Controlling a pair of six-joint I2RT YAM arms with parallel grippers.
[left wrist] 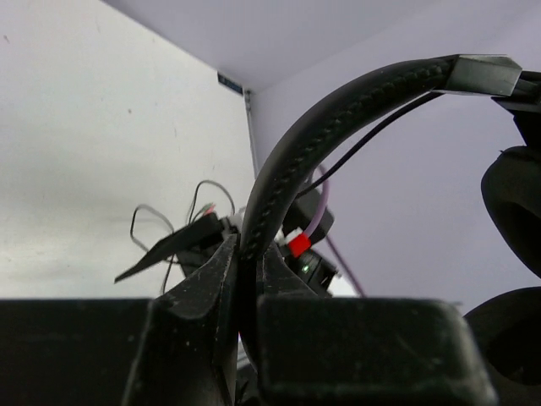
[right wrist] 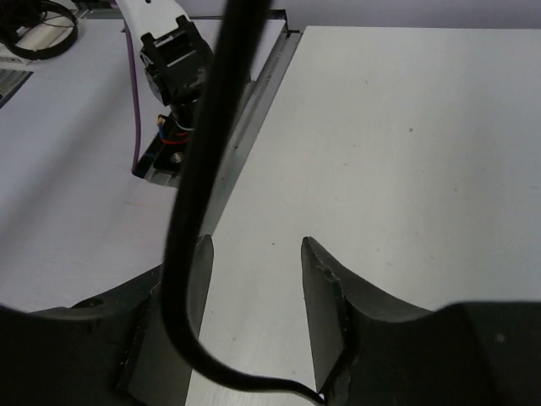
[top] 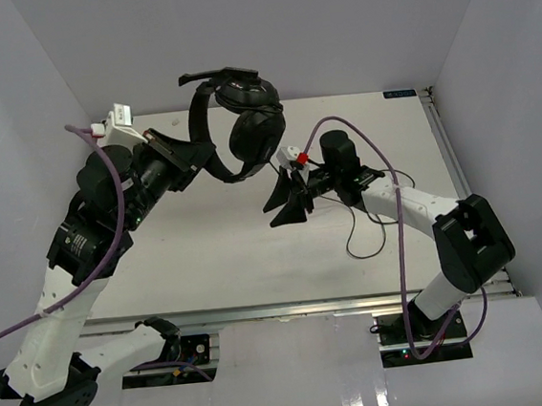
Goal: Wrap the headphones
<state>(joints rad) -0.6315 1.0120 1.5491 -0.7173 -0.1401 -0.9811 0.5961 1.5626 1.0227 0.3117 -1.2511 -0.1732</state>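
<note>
Left gripper (left wrist: pixel 245 264) is pinching the black headphones (top: pixel 255 133) by their stitched, arched headband (left wrist: pixel 338 110); right gripper (right wrist: pixel 256 245) is standing spread, thin cord (right wrist: pixel 203 127) crossing it.

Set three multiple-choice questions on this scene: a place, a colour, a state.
1. Where are the headphones? A flat on the table; B held aloft by the left gripper; C in a drawer.
2. The arm cables are: A green; B yellow; C purple.
3. The right gripper's jaws are: A apart; B clamped on an ear cup; C unseen.
Answers: B, its fingers pinch the headband; C, purple cable trails each arm; A, a gap shows, with the cord beside one finger.
</note>
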